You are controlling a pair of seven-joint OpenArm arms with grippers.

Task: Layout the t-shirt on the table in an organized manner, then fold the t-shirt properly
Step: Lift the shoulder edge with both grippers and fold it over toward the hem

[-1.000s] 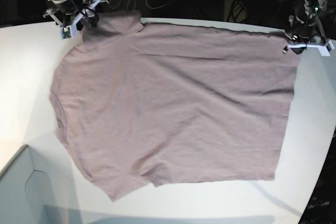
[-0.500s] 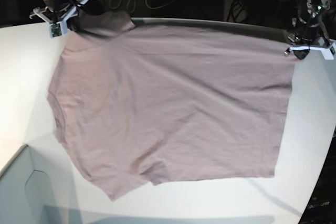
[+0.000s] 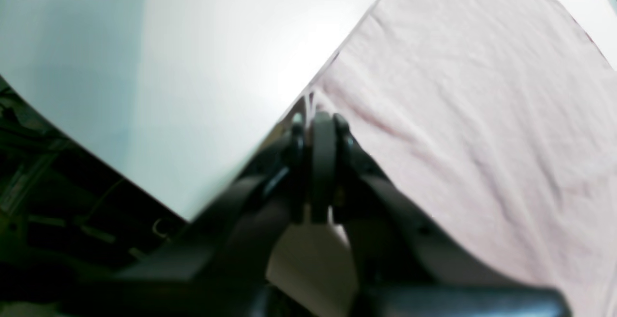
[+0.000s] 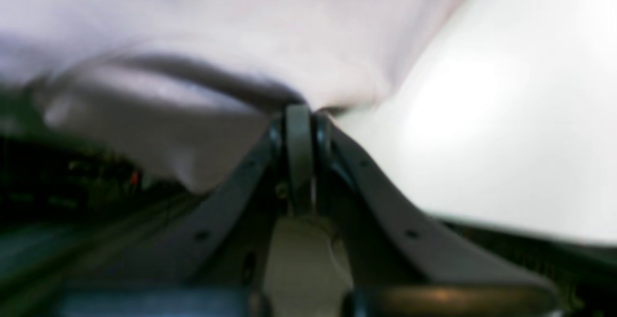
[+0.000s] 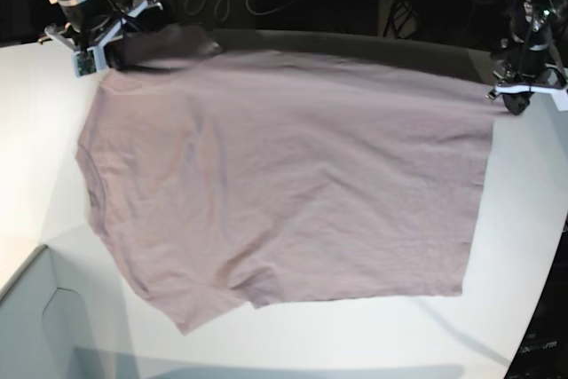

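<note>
A: What do we see, from the biggest thing down?

B: The table [image 5: 532,219] is white and wide. The t-shirt [image 5: 284,184] lies spread on it, mostly flat, and covers the middle. Its far edge is lifted a little off the surface.

A: How far is the task?

B: I judge the laying-out is nearly done. No fold is made yet, so all the folding is left.

A: Which way does the shirt point?

B: In the base view the long axis runs left to right. The straight hem is at the right; the sleeves and shoulders are at the left.

A: And the grippers?

B: The right gripper [image 4: 300,110] has its jaws fully closed on the far left corner. The left gripper [image 3: 318,119] is also closed, pinching the far hem corner.
</note>
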